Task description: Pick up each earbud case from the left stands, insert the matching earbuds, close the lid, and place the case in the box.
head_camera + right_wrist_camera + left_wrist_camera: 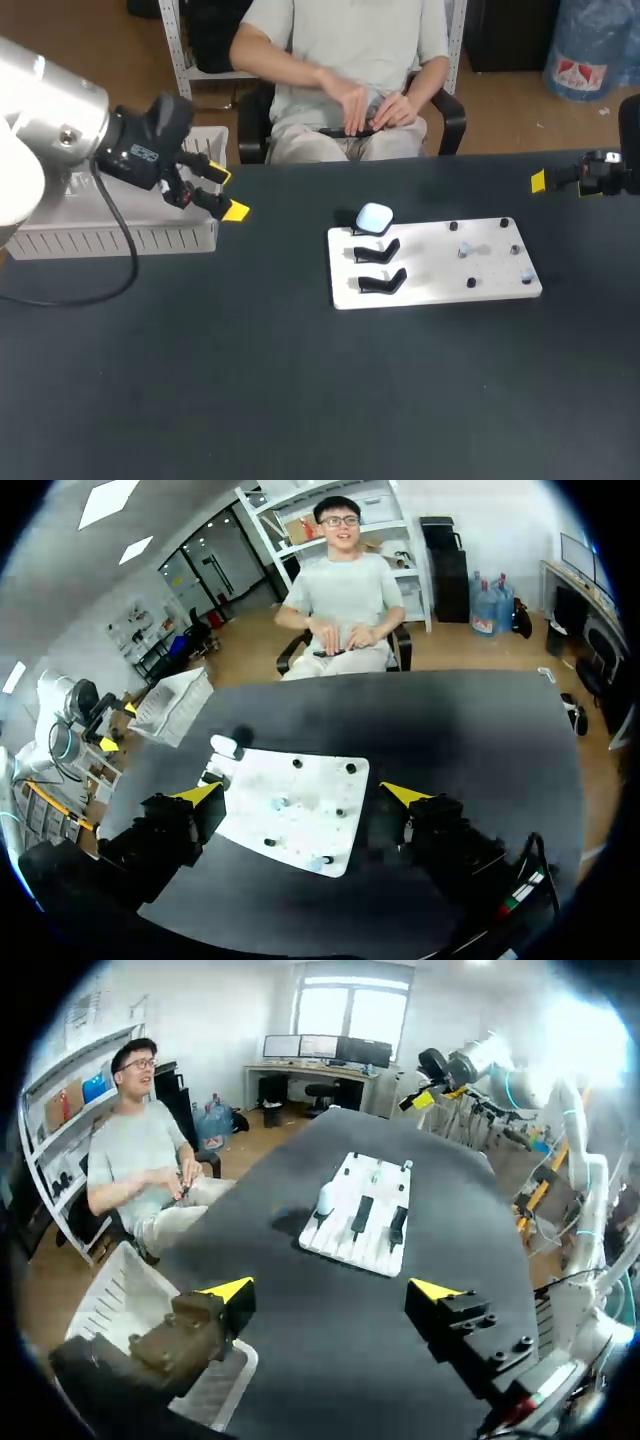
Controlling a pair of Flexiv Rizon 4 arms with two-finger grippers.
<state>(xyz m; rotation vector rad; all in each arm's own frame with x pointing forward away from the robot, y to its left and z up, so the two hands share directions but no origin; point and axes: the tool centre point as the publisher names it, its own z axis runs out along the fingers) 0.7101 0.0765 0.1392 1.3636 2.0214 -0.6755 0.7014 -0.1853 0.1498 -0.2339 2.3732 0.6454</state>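
1. Note the left tool (pixel 226 193): spread wide, gripping nothing, poised over the end of the box (pixel 120 240) nearest the board.
2. Note the right tool (pixel 300 795): equally wide open and empty, parked at the far right of the counter (pixel 250 400), well apart from the board.
3. Find the only earbud case (pixel 374 217): pale and rounded, perched on the farthest stand at the left side of the white board (pixel 435 295), with two bare black stands (pixel 378 250) just in front of it.
4. Treat fetching that case with the left tool as the likely step in hand.
5. Cross the counter high enough to pass the stands, then descend from above, straddling the case from both sides.
6. Close only once the case sits squarely in the gap. Squeeze gently, since the smooth shell probably slips.
7. Lift along the stand's slant rather than sideways, to avoid catching the stand or dragging the board.
8. Hold the case level, lid side reachable for the right tool.
9. Check the earbuds (pixel 464 250) before inserting: small pale pieces among the black pegs (pixel 504 223), too small to make out.
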